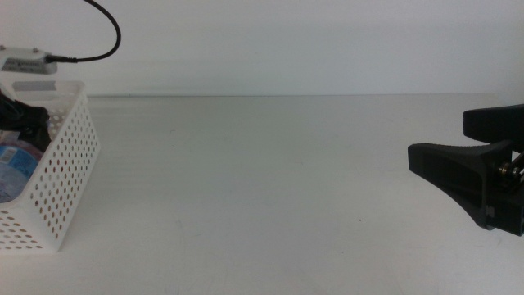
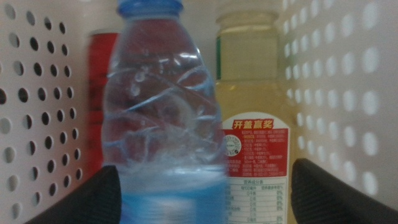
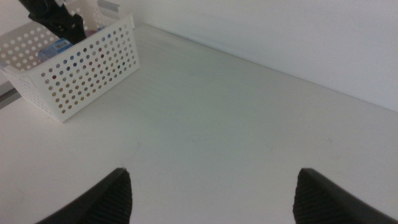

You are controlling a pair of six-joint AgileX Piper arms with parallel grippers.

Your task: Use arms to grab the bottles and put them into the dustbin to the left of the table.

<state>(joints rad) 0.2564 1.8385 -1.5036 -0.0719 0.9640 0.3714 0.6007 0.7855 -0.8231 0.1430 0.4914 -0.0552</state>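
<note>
The white perforated dustbin [image 1: 70, 164] stands at the table's [image 1: 262, 188] left edge. My left gripper [image 1: 24, 119] is down inside it. In the left wrist view its jaws stand wide apart, open, around the clear water bottle [image 2: 165, 106] with the blue cap. Behind that bottle are the slim red can [image 2: 102, 81] and the yellow-drink bottle [image 2: 252, 93], all between the dustbin's walls [image 2: 37, 93]. The water bottle's blue label [image 1: 16, 164] shows in the middle view. My right gripper [image 1: 442, 138] is open and empty, high over the table's right side.
The left arm's black cable [image 1: 106, 33] and white casing [image 1: 29, 59] rise above the dustbin. In the right wrist view the dustbin [image 3: 81, 74] with the left arm [image 3: 56, 18] over it lies far across the bare tabletop [image 3: 217, 112].
</note>
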